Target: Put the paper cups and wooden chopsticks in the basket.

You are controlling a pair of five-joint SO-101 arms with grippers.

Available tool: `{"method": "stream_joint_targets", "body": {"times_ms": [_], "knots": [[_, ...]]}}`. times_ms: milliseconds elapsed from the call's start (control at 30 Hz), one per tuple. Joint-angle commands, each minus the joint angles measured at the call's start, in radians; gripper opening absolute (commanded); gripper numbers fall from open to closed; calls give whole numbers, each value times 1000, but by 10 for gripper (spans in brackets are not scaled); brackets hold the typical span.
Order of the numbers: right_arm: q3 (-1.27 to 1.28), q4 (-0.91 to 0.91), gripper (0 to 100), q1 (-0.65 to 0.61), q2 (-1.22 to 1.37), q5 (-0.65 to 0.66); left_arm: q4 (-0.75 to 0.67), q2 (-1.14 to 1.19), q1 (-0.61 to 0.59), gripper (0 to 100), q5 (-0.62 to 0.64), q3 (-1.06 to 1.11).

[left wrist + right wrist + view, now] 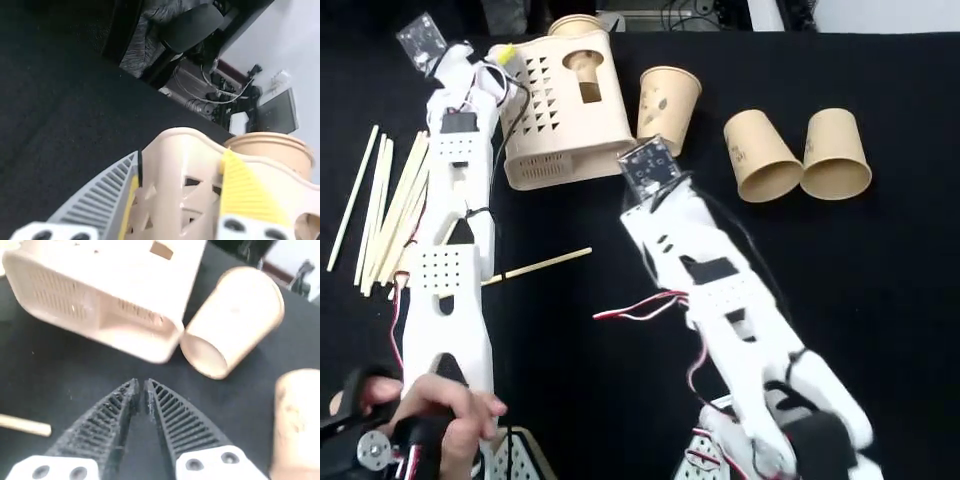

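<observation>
Lying on its side at the far left-centre of the black cloth-covered table (880,300), the beige perforated plastic basket (565,110) showed its ribbed base towards the near side. The left gripper (181,159) sat at the basket's far left corner. Its grey finger and its yellow finger stood on either side of the basket's rim, and both were closing on it, but it did not yet hold the rim.

A tan paper cup (575,22) sat just past the basket's far edge. A second tan cup (668,105) lay on its side just right of the basket, touching or nearly touching it, with its mouth towards the far side. Two more tan cups (760,155) (835,155) lay side by side farther right, touching each other.

The right gripper (140,388) hovered just near of the basket's base with nothing between its black ribbed fingers, which were drawn together to a thin slit.

A loose bundle of pale wooden chopsticks (390,210) lay at the far left of the table, beside the left arm. One single wooden chopstick (535,265) lay apart between the two arms.
</observation>
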Motion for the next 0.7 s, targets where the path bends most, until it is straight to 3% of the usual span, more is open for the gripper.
{"method": "stream_joint_targets", "body": {"times_ms": [0, 333, 500, 667], "knots": [[-13, -189, 41, -12, 87, -2, 121, -5, 7, 238, 6, -76], [-12, -285, 43, 3, 185, 0, 408, -5, 7, 89, 2, -257], [-12, -285, 45, 3, 185, -5, 488, -14, 21, 85, -9, -275], [-10, -285, 45, 3, 185, -5, 520, -14, 50, 84, -97, -277]]}}
